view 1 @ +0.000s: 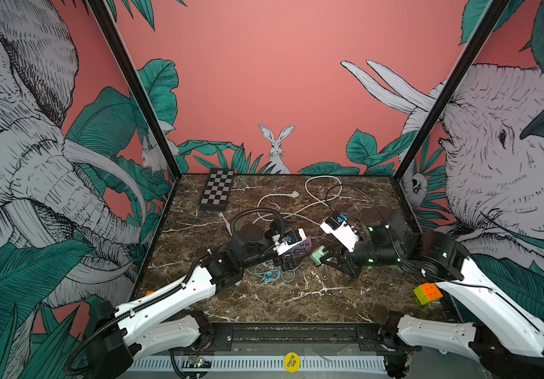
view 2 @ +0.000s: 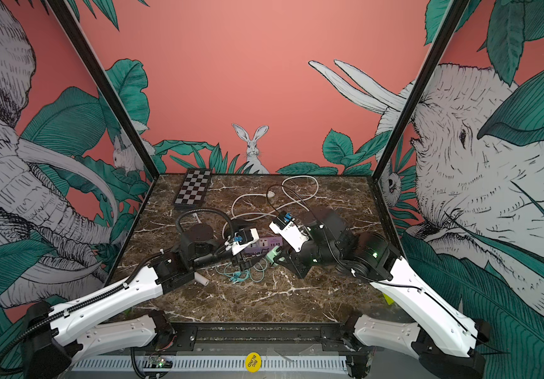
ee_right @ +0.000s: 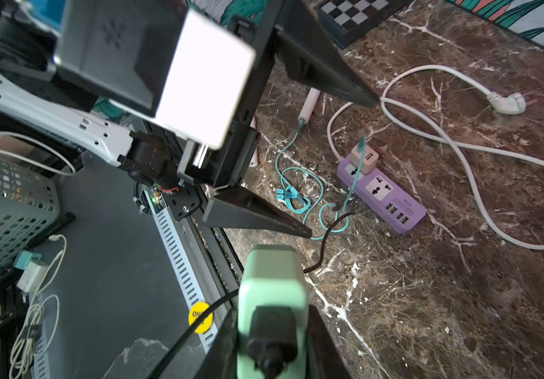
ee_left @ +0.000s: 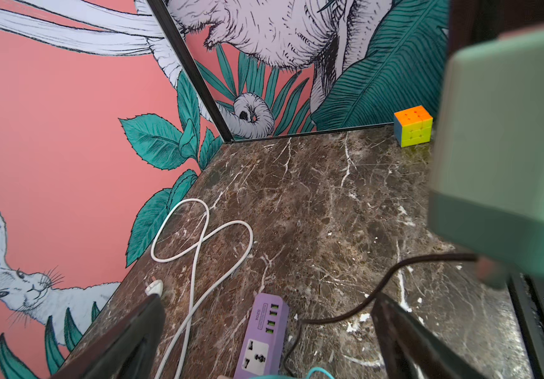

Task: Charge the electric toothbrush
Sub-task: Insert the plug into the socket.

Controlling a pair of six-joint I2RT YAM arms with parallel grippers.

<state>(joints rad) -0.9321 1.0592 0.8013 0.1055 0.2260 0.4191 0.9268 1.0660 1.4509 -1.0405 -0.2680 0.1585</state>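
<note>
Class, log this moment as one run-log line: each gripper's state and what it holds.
left gripper: open, near purple power strip | right gripper: shut on mint charger

Left arm: mounted at the near left corner of the table; white forearm stretched low toward the table's middle, wrist turned inward.
Left gripper: jaws spread wide with nothing between them, tips angled down toward the table's middle.
Right arm: mounted at the near right corner; elbow folded back sharply, black wrist section reaching in toward the middle.
Right gripper: jaws drawn narrow, clamped on a mint-green charger.
Both grippers: near each other over the table's middle, not touching.
</note>
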